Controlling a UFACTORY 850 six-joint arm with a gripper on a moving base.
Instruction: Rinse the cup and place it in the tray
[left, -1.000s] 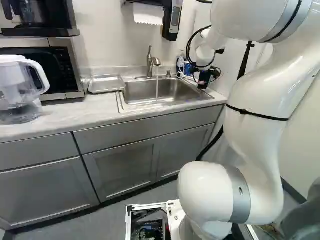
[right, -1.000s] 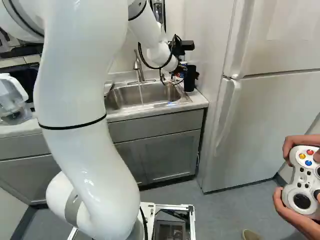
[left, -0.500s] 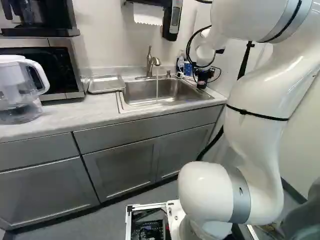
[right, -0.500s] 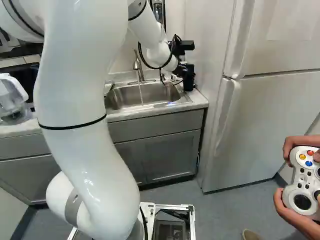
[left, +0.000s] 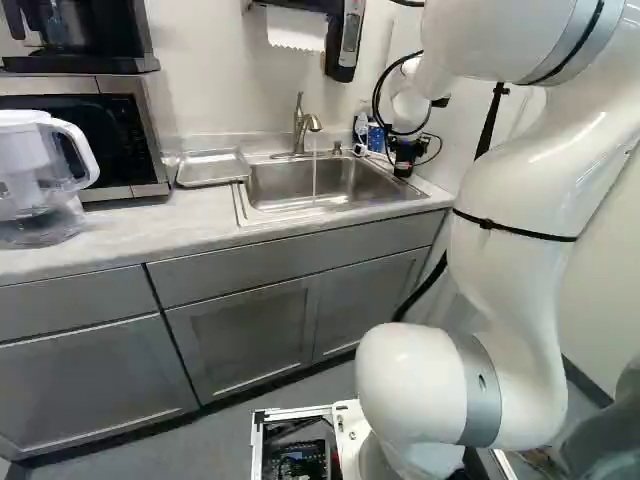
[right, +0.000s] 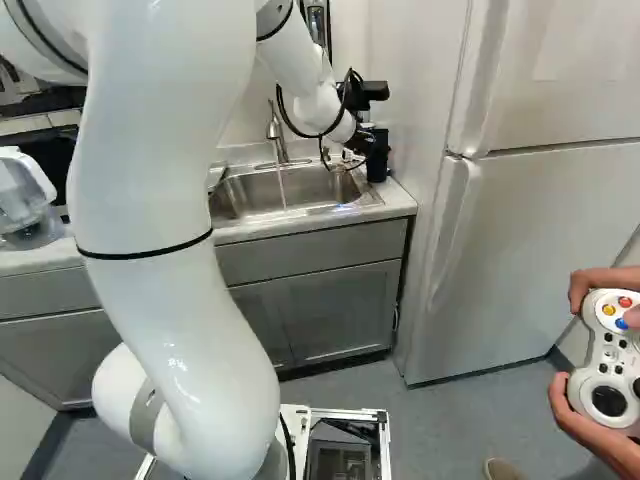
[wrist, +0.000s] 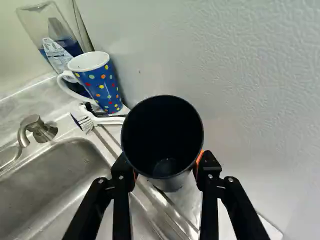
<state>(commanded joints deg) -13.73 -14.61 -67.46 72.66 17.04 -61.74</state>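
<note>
The arm (left: 515, 270) is being raised from its base joint in a large bend and is being stretched ahead, its far section being angled down toward the back corner of the sink (left: 325, 185) nearest the fridge (right: 535, 240). The hand (right: 362, 145) is being kept low there, its fingers (wrist: 120, 177) being spread by the black cup (wrist: 162, 132), which is being gripped from two sides by the orange pads (wrist: 199, 161). The cup is being held upright, mouth up, over the edge of the sink and the strip of tabletop (wrist: 187, 192) beside it; whether its base is being rested there cannot be told. Water (left: 314, 178) is being poured from the tap (left: 300, 122) into the sink, well apart from the cup. The tray (left: 213, 168) is being supported by the tabletop at the sink's other side, and near the cup a dotted mug (wrist: 102, 87) and a brush (wrist: 102, 120) are being kept.
</note>
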